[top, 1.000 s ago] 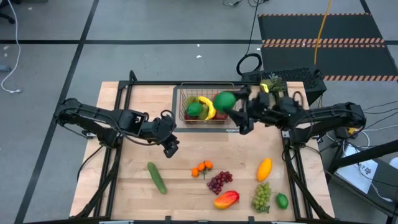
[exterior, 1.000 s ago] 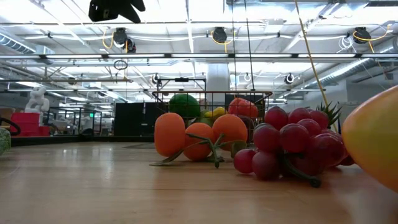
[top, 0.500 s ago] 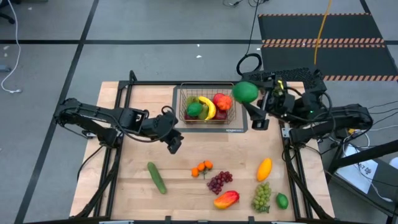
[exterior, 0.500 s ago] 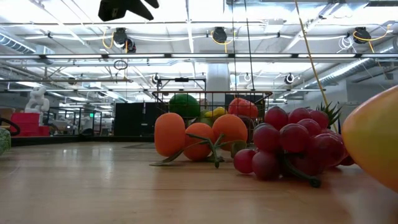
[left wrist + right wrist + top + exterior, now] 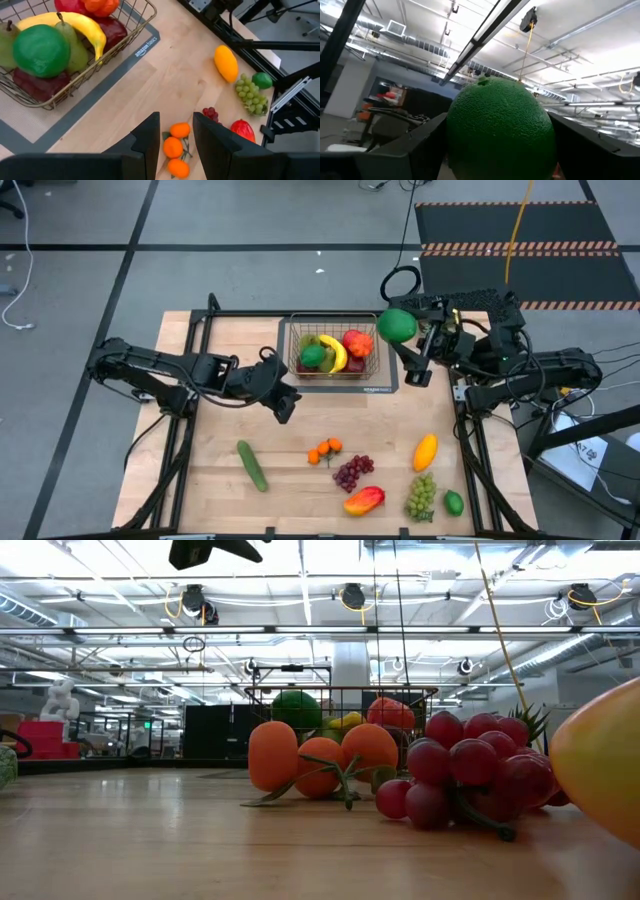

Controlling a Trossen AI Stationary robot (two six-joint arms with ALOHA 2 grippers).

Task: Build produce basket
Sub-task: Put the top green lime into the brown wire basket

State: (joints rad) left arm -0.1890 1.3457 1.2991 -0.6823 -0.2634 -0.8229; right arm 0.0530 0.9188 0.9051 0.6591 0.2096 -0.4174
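Right gripper grips a big pebbly green fruit, likely a lime or avocado, fingers pointing upward, off the basket's three o'clock side. Held aloft over the table's far edge rather than over the wire rim, the fruit could drop outside if released now, or roll off the back. The basket sits at the table's twelve o'clock, already crowded with a banana, a green apple, pears and a red piece, so a round fruit set on top may tumble out. Left gripper, fingers narrowly apart and empty, hovers near the basket's seven o'clock corner above the tangerine cluster; reaching while the right arm swings back risks a clash.
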